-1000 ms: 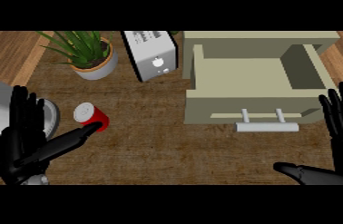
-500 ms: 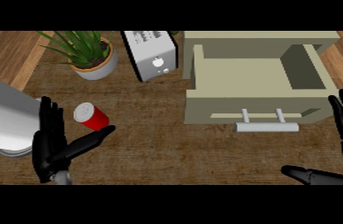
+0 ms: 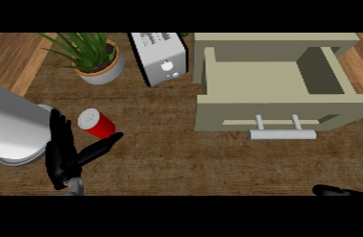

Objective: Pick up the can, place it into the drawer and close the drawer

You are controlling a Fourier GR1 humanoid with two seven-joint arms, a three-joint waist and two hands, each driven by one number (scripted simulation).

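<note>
The task is barely begun: the red can (image 3: 97, 124) stands untouched and upright on the worktop (image 3: 177, 159) toward its left edge, well apart from the drawer (image 3: 273, 94), which stands pulled open at the right side with its handle (image 3: 282, 134) facing the front edge. Picking up, placing and closing are all still to do. The left hand (image 3: 65, 152) is just beside the can, fingers straight and close together, the thumb reaching toward the can's lower end without curling round it. Compared with half a second ago, this hand has moved closer to the can, its thumb now at the can's edge. Of the right hand (image 3: 334, 190) only a sliver shows at the front right corner; its fingers cannot be told. It has sunk further out of view.
</note>
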